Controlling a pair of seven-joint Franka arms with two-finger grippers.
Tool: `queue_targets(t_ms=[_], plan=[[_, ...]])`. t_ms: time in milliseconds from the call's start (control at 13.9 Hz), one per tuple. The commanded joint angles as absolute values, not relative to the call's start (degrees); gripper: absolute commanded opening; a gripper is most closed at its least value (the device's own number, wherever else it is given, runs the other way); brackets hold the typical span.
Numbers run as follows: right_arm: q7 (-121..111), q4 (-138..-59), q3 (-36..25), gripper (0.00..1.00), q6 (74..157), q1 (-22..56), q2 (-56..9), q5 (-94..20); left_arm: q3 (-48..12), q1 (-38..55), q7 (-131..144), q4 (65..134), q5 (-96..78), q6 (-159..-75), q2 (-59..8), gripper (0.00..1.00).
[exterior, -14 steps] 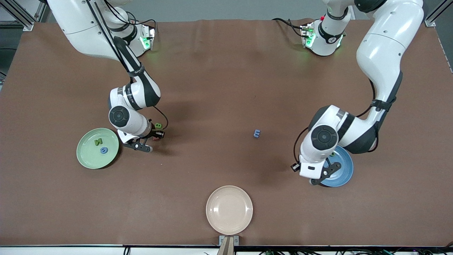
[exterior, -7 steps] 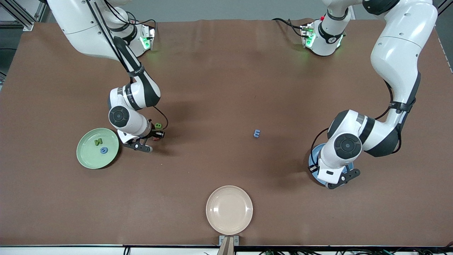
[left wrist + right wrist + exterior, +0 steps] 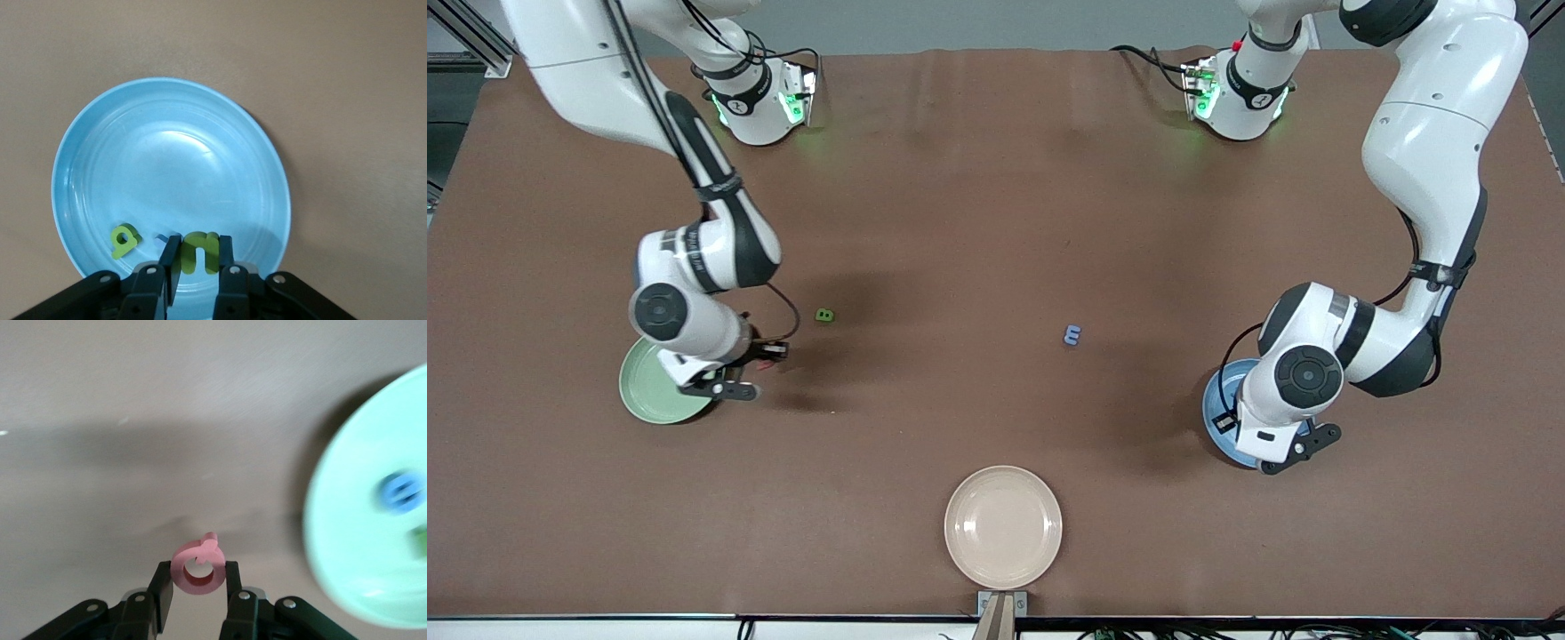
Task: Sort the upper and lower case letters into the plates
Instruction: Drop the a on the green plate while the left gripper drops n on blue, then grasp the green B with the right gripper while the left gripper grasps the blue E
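My left gripper [image 3: 1288, 447] hangs over the blue plate [image 3: 1221, 402] and is shut on a green lower-case n [image 3: 199, 252]. The plate [image 3: 167, 167] also holds a small light-green letter [image 3: 123, 240]; a blue bit shows by one finger. My right gripper [image 3: 727, 388] is shut on a pink letter [image 3: 198, 587] over the table just beside the pale green plate [image 3: 643, 397]. That plate [image 3: 353, 547] holds a blue letter [image 3: 401, 491] and a green one at the view's edge. A green letter [image 3: 824, 315] and a blue letter [image 3: 1072, 335] lie loose on the table.
A beige plate [image 3: 1003, 526] sits at the table edge nearest the front camera, midway between the arms. Brown table cloth lies all around the loose letters.
My right gripper has carried the pink letter away from the loose green letter to the pale green plate's edge. My left gripper moved over the blue plate toward the left arm's end.
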State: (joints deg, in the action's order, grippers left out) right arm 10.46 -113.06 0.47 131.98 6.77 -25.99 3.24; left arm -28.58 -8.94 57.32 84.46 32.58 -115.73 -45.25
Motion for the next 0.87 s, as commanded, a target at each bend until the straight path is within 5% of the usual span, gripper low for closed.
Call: queue_targets(t_ms=[0, 217, 578, 650, 722, 794], plan=[[-4.3, -114.1, 1.3, 0.19, 132.0, 0.0, -24.7, 4.1, -26.9, -9.1, 57.3, 84.5, 33.0, -115.1, -45.4, 0.26], [-14.6, -114.1, 1.4, 0.19, 132.0, -3.9, -24.8, 3.9, -26.9, -9.6, 58.2, 84.4, 32.3, -115.1, -45.7, 1.00], [-23.9, -114.2, 1.5, 0.22, 132.8, -6.1, -25.1, 3.8, -33.4, -8.2, 70.1, 84.5, 31.9, -114.5, -44.6, 1.00], [-23.9, -114.2, 1.4, 0.42, 132.7, -5.9, -25.1, 3.8, -36.0, -8.1, 73.0, 84.5, 31.9, -114.2, -44.6, 1.00], [-23.8, -114.2, 1.5, 0.83, 132.6, -5.8, -25.0, 3.7, -38.5, -7.7, 75.6, 85.6, 32.0, -114.2, -44.9, 1.00], [-22.9, -114.2, 1.7, 0.87, 132.1, -5.5, -24.7, 3.5, -39.5, -5.9, 79.9, 86.5, 32.0, -115.4, -45.3, 1.00]])
